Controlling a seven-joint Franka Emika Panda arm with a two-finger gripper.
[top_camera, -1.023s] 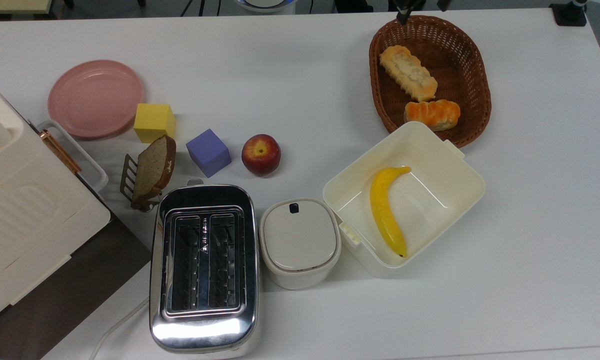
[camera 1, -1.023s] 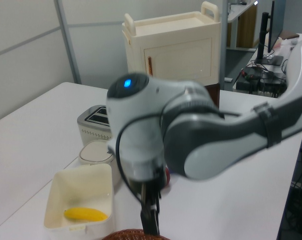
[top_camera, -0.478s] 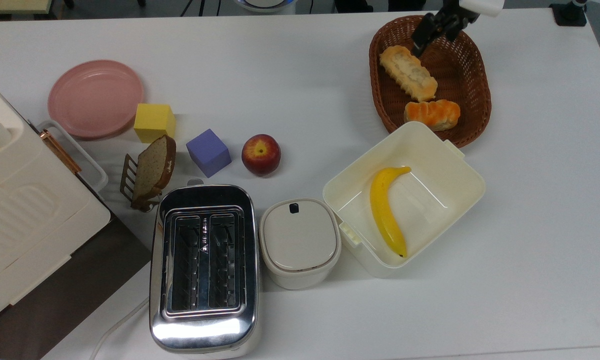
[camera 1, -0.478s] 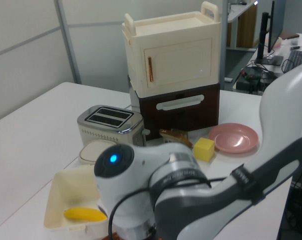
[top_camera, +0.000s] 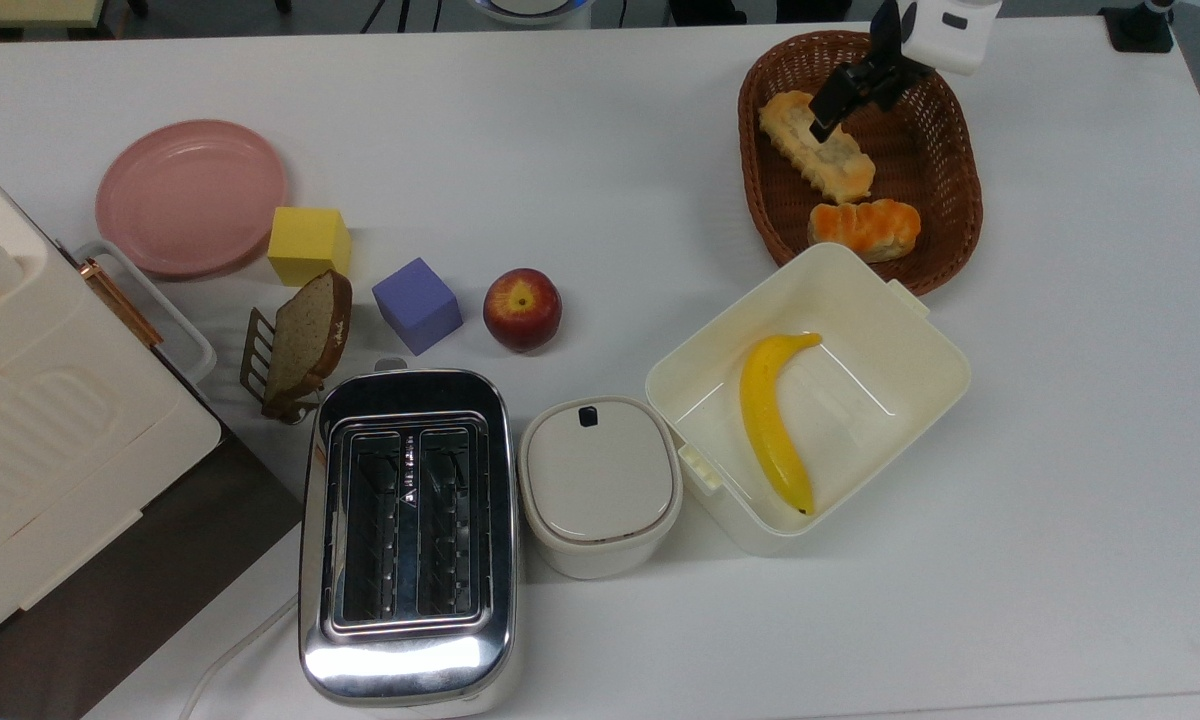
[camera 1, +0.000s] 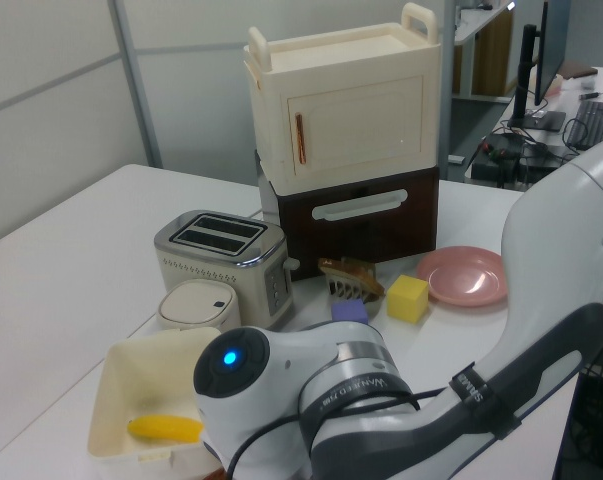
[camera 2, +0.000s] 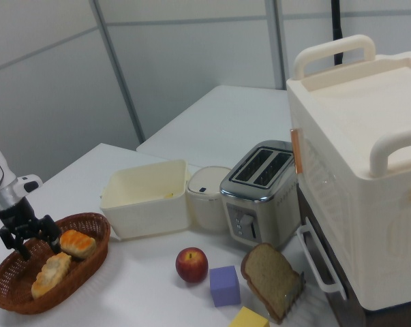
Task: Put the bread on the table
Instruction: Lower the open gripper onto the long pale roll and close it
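Top view, hand (top_camera: 832,103) above bread (top_camera: 816,147), inside basket (top_camera: 953,170) rim

You can read very little here. In the left view, the arm (camera 1: 381,400) carries dark lettering on the grey band of its wrist joint, and a black strap further along bears small white print; neither is legible enough to spell out.
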